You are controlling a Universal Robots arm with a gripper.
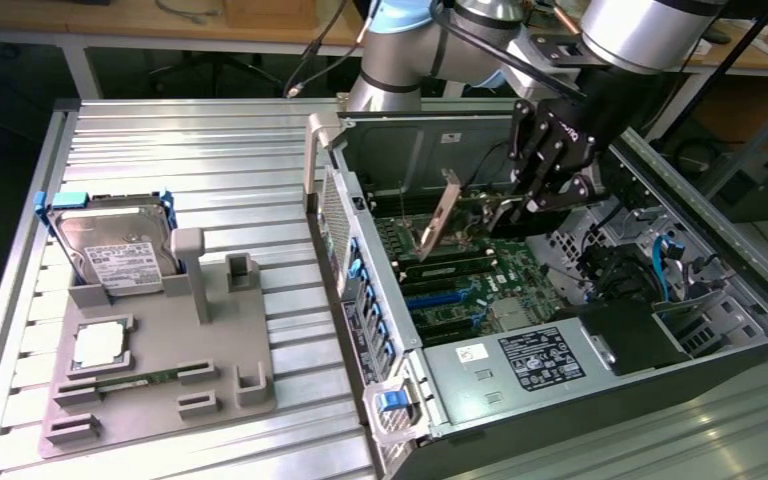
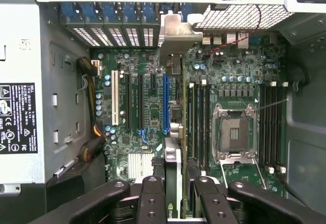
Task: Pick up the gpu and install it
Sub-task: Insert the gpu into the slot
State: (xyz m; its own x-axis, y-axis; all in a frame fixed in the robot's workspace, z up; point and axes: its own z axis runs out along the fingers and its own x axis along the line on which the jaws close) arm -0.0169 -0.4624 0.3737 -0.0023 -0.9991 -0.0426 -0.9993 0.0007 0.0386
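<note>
Hanging clamped in the gripper [image 2: 177,186], gpu [image 2: 172,155]

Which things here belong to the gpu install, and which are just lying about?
Job: gpu, gripped in the tool; open computer case; its motherboard.
Lying about: hard drive, processor, memory stick, all on the grey fixture.

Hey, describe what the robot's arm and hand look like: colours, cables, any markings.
The arm is made of thick silver-grey tubes with a light blue cap at a joint. A black cable runs along it. The hand is black, with small white lettering on its body and jointed link fingers studded with round bolt holes.
</note>
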